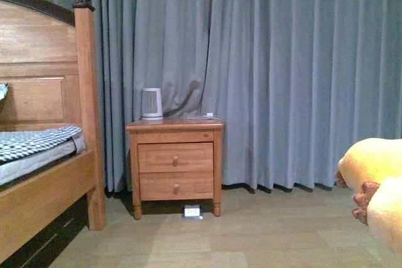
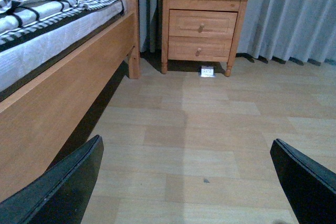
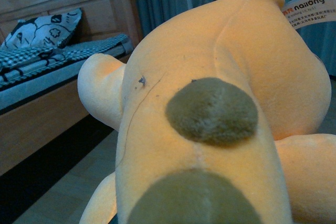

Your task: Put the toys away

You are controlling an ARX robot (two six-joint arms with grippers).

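The plush toy (image 1: 375,162), right of the nightstand (image 1: 176,158), looks soft, light and squashy, so I'd pinch a limb. My left gripper (image 2: 186,142) gapes empty; right gripper unseen, can't tell.

Of the robot's body only the left gripper (image 2: 187,140) shows, in the left wrist view. Its two fingers (image 2: 60,187) are matte black, flat, wedge-shaped slabs with straight edges, each narrowing to a blunt tip. They are cropped by two corners of the frame.
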